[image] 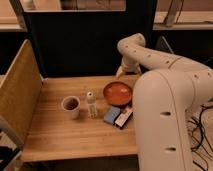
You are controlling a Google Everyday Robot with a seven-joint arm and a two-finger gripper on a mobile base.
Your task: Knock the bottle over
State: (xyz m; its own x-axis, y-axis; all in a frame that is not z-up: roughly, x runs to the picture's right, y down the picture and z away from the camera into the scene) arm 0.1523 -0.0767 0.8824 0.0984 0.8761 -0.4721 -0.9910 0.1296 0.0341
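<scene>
Packets (112,114) lie nearest (print unreadable). Bottle (91,104) stands upright on the table (55,132), pale label illegible; cup (70,105) at its 9 o'clock, orange bowl (118,93) at 1 o'clock. Gripper (122,71) hangs at the bowl's 12 o'clock, fingers parted.

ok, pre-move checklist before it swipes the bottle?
1. Bottle upright on the table: ok.
2. Gripper apart from the bottle, at the table's far edge behind the red bowl: ok.
3. Room on the bottle's cup side: white cup stands close beside it: not ok.
4. Room on the other side: blue packet lies close: not ok.
5. Gripper path over the bowl clears its rim: cannot tell.
</scene>
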